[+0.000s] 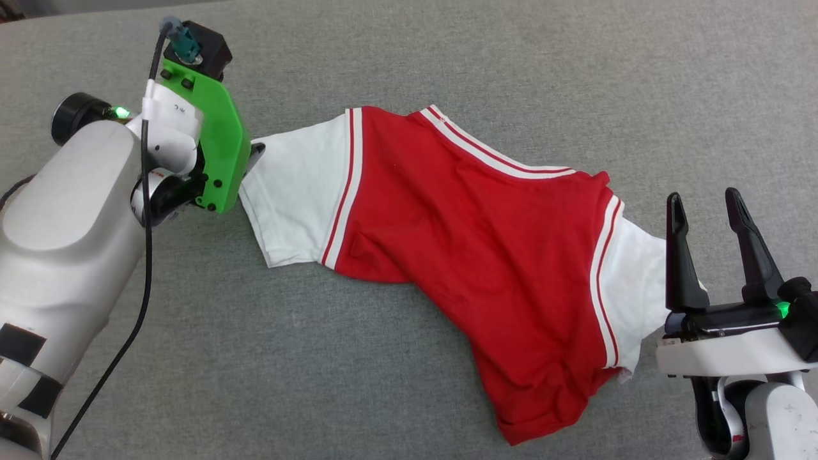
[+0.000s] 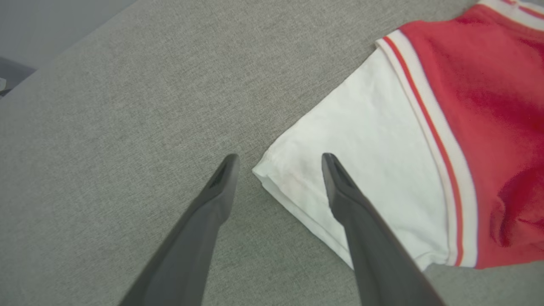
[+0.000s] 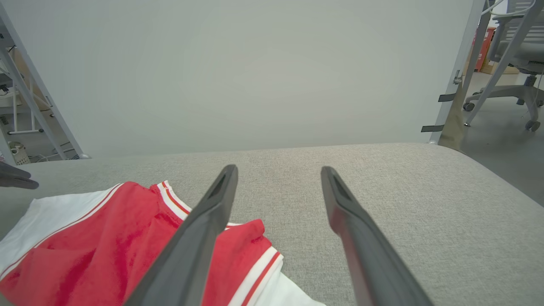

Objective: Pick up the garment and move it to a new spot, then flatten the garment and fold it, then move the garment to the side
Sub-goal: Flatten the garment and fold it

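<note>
- Head view: the garment (image 1: 473,236) lies on the grey bench (image 1: 447,57), stretched on a slant from upper left to lower right, red body rumpled, numerals not showing
- One white sleeve (image 1: 300,191) ends just beside the green bracket (image 1: 220,140) on my left wrist, which covers my left jaws
- The other white sleeve (image 1: 639,281) lies just beside my right jaws at the lower right; their two dark fingers (image 1: 680,255) point up, spread apart, with nothing between them
- Left wrist view: my left jaws are spread wide and their fingers (image 2: 212,204) point down at the bench; the cuff corner of the white sleeve (image 2: 361,161) sits between the tips, and I cannot tell if it is touched
- Right wrist view: my right jaws stand wide, fingers (image 3: 204,221) empty above the bench (image 3: 382,182); the garment (image 3: 106,238) lies at lower left, partly behind one finger, with a pale wall (image 3: 255,63) beyond
</note>
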